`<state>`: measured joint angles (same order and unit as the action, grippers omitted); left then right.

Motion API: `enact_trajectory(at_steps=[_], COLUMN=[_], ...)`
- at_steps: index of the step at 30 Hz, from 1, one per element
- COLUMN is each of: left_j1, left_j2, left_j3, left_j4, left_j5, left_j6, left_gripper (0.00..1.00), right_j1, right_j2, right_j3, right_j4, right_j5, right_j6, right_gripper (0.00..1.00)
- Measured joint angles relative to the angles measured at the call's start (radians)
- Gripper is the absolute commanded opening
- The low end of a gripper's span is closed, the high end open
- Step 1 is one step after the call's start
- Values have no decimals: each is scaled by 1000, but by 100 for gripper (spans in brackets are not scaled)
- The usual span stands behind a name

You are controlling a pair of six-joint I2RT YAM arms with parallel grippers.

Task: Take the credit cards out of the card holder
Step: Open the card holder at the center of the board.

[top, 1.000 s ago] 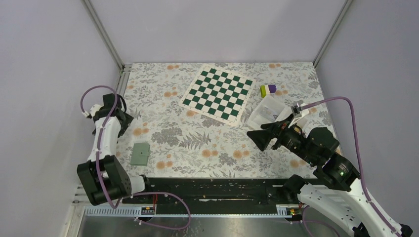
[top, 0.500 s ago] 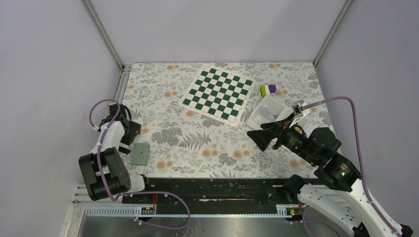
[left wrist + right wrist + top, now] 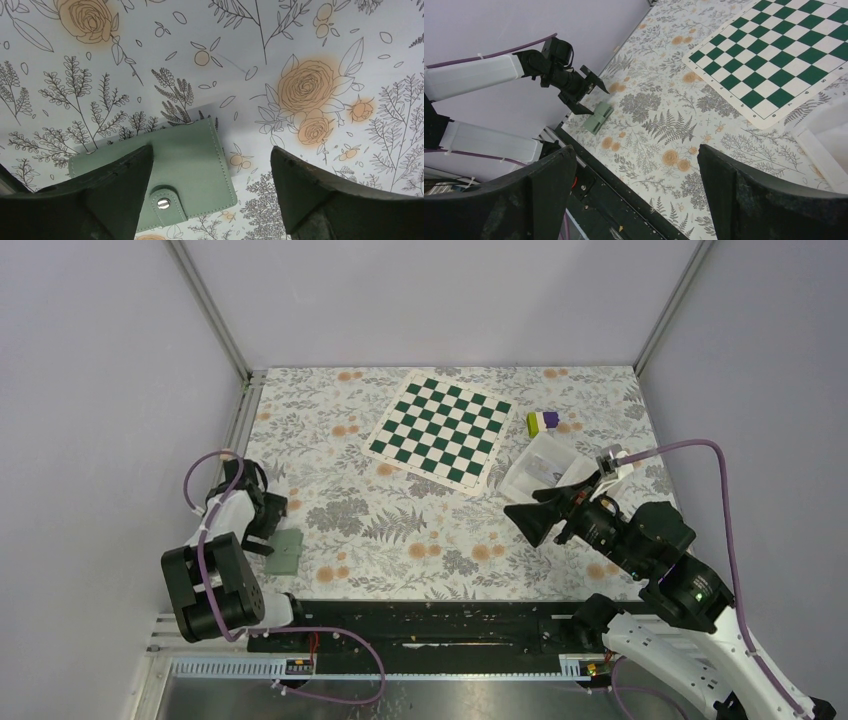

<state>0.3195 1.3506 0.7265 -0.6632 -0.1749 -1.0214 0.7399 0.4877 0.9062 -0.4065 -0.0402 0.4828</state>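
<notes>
Since the card holder (image 3: pixel 284 552) lies shut on the near left of the flowered table (image 3: pixel 420 530), teal side up, the left arm is plainly the nearer one. Left gripper (image 3: pixel 211 151) hangs just above the holder's far left side, jaws spread wide, holding nothing. In its wrist view the holder sits off centre, under the left finger. Right gripper (image 3: pixel 636 150) is well apart to the right, also wide open and empty. The holder's long axis runs roughly near to far, slightly tilted. Snap tab (image 3: pixel 162 202) is fastened, on the edge away from the left wrist. No cards show; judged to be inside.
</notes>
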Motion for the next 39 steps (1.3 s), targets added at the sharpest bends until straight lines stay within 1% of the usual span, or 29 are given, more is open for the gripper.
enact_trajectory(at_steps=[1, 3, 6, 8, 10, 15, 17, 23, 27, 30, 33, 35, 39], left_j1=[1, 3, 0, -21, -70, -262, -321, -463, -524, -541, -541, -541, -541], left_j2=[-1, -4, -24, -36, -45, -56, -59, -73, -78, -134, -240, -297, -320], left_j3=[-2, -10, -28, -37, -43, -56, -62, -81, -80, -80, -75, -50, -9], left_j4=[2, 3, 12, 18, 32, 95, 124, 198, 202, 190, 178, 141, 84], left_j5=[0, -2, -5, -21, -20, 6, 29, 127, 183, 198, 171, 130, 34], left_j6=[0, 0, -1, -1, -17, -91, -126, -219, -233, -204, -112, -46, 33], left_gripper=[78, 75, 75, 75, 75, 75, 75, 75, 78, 79, 78, 77, 77], right_j1=[0, 0, 0, 0, 0, 0, 0, 0, 0, 0, 0, 0, 0], right_j2=[0, 0, -3, -5, -6, -2, 3, 6, 7, 37, 96, 146, 198], right_j3=[0, 0, 0, 0, 0, 0, 0, -2, -13, -14, -14, -16, -68], right_j4=[-5, -13, -27, -29, -29, -29, -29, -27, -23, -31, -31, -28, 16], right_j5=[3, 12, 34, 48, 59, 67, 69, 76, 82, 110, 101, 82, 33], right_j6=[-5, -17, -34, -42, -47, -49, -48, -40, -26, 31, 90, 134, 228], right_gripper=[98, 98, 98, 98, 98, 98, 98, 97, 93, 90, 87, 83, 82])
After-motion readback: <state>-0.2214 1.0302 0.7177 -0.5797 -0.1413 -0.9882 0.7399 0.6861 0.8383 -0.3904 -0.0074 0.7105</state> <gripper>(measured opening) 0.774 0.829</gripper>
